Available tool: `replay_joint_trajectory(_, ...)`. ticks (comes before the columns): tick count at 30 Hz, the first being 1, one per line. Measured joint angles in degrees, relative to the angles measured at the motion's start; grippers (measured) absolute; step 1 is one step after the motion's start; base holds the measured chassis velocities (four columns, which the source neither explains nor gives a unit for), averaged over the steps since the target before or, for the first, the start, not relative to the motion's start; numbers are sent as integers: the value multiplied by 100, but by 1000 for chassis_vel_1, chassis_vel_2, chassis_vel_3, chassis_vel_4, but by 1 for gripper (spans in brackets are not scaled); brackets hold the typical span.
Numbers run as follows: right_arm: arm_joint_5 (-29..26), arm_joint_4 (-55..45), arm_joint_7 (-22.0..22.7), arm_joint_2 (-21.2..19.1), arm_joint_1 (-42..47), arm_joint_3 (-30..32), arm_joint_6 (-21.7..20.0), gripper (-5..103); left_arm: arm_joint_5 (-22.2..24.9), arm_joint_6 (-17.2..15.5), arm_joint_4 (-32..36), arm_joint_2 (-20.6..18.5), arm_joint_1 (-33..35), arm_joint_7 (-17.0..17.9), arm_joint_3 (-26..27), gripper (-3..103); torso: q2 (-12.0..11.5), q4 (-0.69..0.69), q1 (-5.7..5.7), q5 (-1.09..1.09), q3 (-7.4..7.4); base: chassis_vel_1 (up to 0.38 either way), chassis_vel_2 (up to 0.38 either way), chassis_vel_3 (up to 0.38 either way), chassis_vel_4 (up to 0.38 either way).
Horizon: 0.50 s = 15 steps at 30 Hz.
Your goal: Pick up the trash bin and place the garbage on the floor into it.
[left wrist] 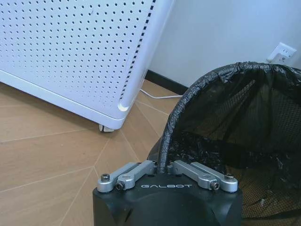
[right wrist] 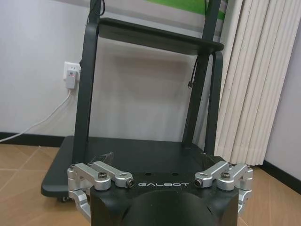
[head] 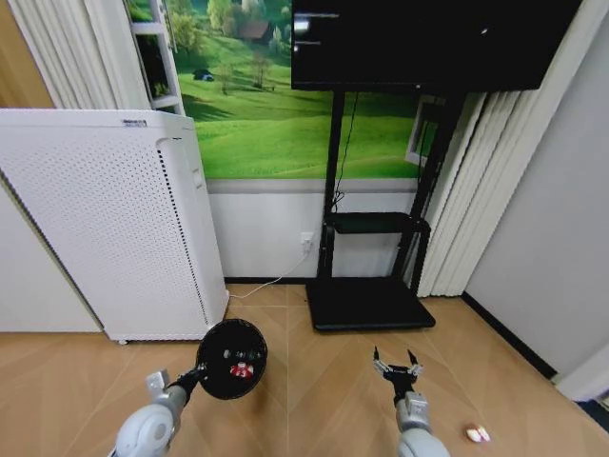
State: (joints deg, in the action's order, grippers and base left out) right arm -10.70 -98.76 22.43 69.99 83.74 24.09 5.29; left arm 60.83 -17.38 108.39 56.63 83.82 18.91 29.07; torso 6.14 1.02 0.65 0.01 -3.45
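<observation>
Head view shows the trash bin (head: 231, 359), a small round black wastebasket lined with a black bag, held up off the floor (head: 324, 400) at the lower left of the scene and tipped so its open mouth faces the camera. Inside it lie a red-and-white crumpled wrapper (head: 243, 370) and a few small pale specks, possibly other litter, though they are too small to tell. The left claw (head: 198, 373) grips the bin at its rim, on its left side. In the left wrist view the left claw's fingers are drawn together around the bin's rim (left wrist: 165, 151), pinching the bagged edge, with the mesh wall of the bin rising beyond it.

Well apart from the bin, at the lower right, one piece of garbage, a white-and-pink scrap (head: 477, 434), lies on the tan chevron parquet floor. The right claw (head: 399, 366) hangs above the floor between the bin and the scrap, nearer the scrap, with its fingers spread wide and nothing between them. The right wrist view shows the same spread fingers (right wrist: 81, 195) pointing toward a black TV stand (right wrist: 141, 155).

Just behind the bin stands a tall white perforated appliance (head: 114, 228) on the left. A white cable (head: 271, 282) runs along the floor to a wall socket (head: 306, 240). The black TV stand sits at centre, carrying a dark screen (head: 428, 43), with pale curtains (head: 481, 190) to its right.
</observation>
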Motion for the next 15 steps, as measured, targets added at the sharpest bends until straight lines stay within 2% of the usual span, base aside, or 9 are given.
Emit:
replay_joint_trajectory(5, 26, 42, 17, -1, 136, 109, 37, 100, 0, 32, 108, 21, 201, -54, 295, 0, 0, 0, 0, -2, 0, -155, -143, 141, 147)
replay_joint_trajectory(15, 64, 110, 96, 49, 332, 261, 50, 100, -25, 34, 126, 94, 220, -72, 347, 0, 0, 2, 0, -3, 0, -239, -240, 236, 234)
